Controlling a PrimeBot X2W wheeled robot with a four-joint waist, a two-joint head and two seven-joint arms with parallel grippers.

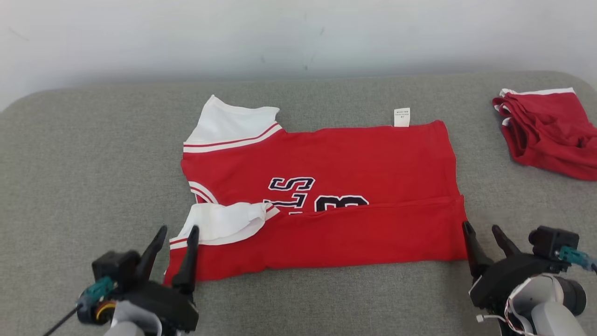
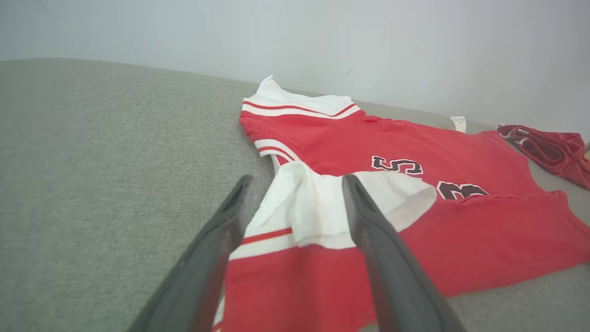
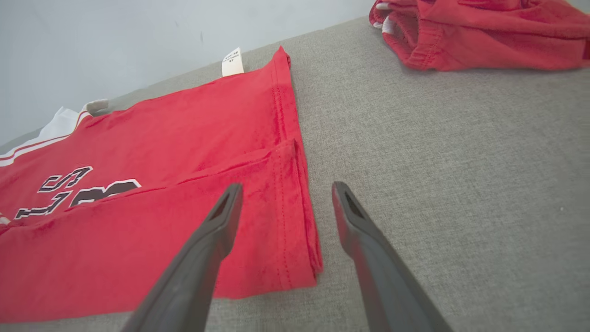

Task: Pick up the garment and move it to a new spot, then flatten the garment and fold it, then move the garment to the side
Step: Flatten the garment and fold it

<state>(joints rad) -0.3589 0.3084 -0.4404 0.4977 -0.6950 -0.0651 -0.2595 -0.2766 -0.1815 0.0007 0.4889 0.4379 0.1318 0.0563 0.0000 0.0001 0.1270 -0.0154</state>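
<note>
Where the grey woven surface (image 1: 93,163) spreads coarse and flat, the garment (image 1: 350,163) lies at its middle: a red knit jersey with white sleeves and red-and-white striped trim. Its near long edge is folded up over the front, covering the lower part of the dark, white-outlined lettering (image 1: 291,184); an "S", an "LS" and a figure like a 3 can be read. At the far right, well apart, lies a second red garment (image 1: 550,135) with white edging, bunched. The near white sleeve (image 1: 224,224) lies crumpled on the fold. A white care label (image 1: 401,117) sticks out of the far edge, its print too small to read. The left gripper (image 1: 178,229) stands wide at the near left corner, the right gripper (image 1: 480,226) wide at the near right hem corner.
</note>
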